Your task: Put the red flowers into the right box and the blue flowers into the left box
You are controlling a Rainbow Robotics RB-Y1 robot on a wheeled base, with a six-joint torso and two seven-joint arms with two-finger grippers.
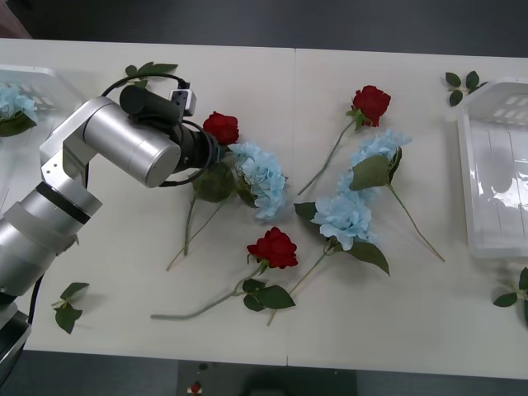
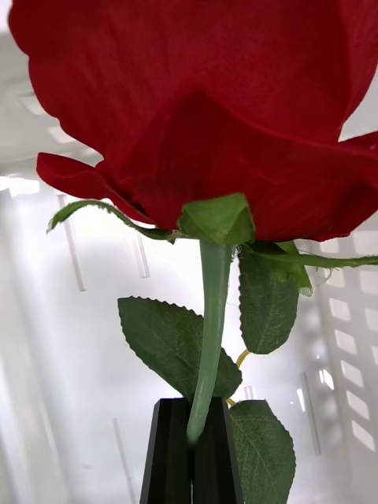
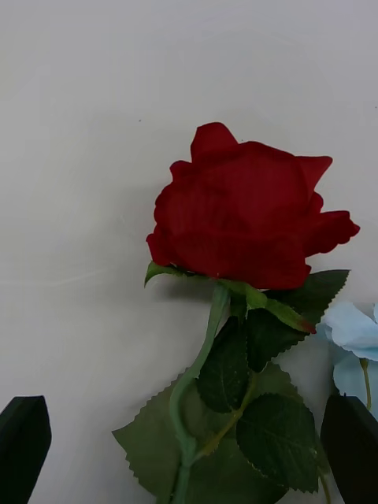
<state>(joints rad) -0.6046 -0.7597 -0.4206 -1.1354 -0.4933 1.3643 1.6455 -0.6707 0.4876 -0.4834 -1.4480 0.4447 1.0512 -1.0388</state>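
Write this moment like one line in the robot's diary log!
left gripper: open over a red rose | right gripper: shut on another red rose's stem, over the right box

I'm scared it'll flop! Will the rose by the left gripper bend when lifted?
Probably droops a little: the red rose has a big bloom on a thin, curved stem. It looks light, just petals and leaves, so the open left gripper should lift it easily.

Left arm [image 1: 107,153]: silver, bent at the elbow, reaching forward and inward over the table. Left gripper [image 3: 189,453]: black fingers [image 3: 24,449] spread wide apart, holding nothing. Right gripper [image 2: 193,453]: black fingers closed together, clamping a green stem [image 2: 209,331].
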